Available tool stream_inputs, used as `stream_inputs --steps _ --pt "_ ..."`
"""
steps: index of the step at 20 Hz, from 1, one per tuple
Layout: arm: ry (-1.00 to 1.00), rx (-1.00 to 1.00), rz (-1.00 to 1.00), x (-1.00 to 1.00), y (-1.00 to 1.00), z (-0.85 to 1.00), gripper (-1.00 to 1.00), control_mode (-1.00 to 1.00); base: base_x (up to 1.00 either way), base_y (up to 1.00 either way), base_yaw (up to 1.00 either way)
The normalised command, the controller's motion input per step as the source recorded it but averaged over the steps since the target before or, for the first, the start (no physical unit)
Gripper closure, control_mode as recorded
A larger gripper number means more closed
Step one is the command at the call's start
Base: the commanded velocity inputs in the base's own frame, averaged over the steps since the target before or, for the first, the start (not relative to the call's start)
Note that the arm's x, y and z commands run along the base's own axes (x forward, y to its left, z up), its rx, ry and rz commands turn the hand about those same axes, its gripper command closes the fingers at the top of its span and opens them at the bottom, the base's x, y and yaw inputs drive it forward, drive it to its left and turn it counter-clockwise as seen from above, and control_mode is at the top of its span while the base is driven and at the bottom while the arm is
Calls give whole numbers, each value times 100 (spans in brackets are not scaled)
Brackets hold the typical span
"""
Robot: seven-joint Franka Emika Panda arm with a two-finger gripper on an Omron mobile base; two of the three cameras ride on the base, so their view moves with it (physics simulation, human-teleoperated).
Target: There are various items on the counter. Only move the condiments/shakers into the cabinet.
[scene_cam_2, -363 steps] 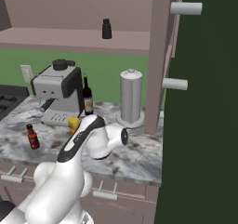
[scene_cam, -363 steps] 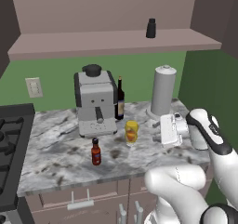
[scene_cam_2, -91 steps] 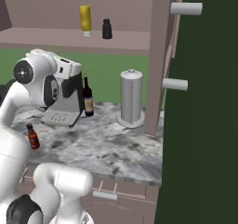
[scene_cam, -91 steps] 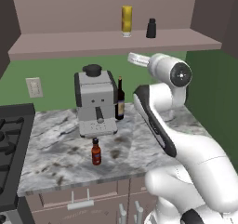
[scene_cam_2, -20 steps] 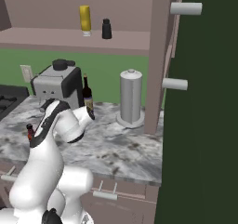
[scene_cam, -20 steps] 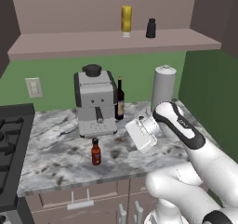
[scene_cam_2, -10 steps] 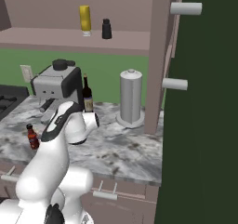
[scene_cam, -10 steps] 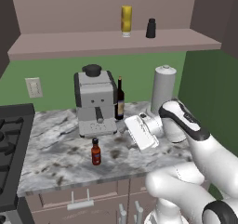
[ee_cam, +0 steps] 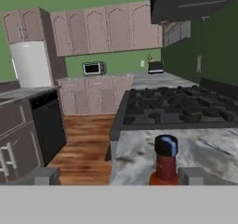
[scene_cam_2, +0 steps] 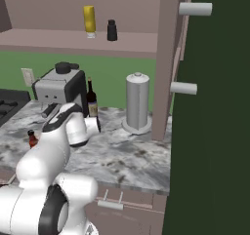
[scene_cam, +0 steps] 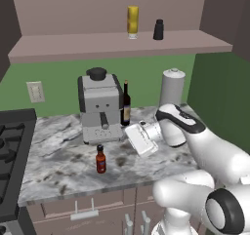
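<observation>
Condiments: two stand in the cabinet, one on the counter.
My pincer [ee_cam: 119, 175]: jaws wide apart, nothing between them; in the hand view the two finger tips [ee_cam: 45, 175] rise at 7 and 5 o'clock, level with the counter.
Red sauce bottle [ee_cam: 165, 160]: upright just beyond my finger tips, near 5 o'clock in the hand view, black cap on top; in the left base view [scene_cam: 100, 159] it stands at 9 o'clock of my hand, apart from it.
Counter [scene_cam: 58, 161]: grey-white marbled stone under the red sauce bottle.
Coffee machine [scene_cam: 100, 106]: at 12 o'clock of the red sauce bottle, against the green wall.
Wine bottle [scene_cam: 126, 105]: touching or just beside the coffee machine, at its 3 o'clock.
Canister [scene_cam: 172, 88]: pale grey, at 3 o'clock of the wine bottle.
Stove top [ee_cam: 179, 105]: black, beyond the red sauce bottle in the hand view.
Cabinet [scene_cam: 117, 45]: shelf board above the coffee machine.
Yellow bottle [scene_cam: 132, 22]: upright on the cabinet shelf.
Black shaker [scene_cam: 158, 29]: at 3 o'clock of the yellow bottle, near it.
</observation>
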Motion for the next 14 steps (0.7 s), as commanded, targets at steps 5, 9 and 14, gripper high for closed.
stream_inputs --steps 5,9,14 --pt "11 0 0 14 15 -15 -100 -100 0 0 0" --pt "8 0 0 14 14 -16 -100 -100 0 0 0" --pt "4 -1 0 6 17 -16 -100 -100 0 0 0"
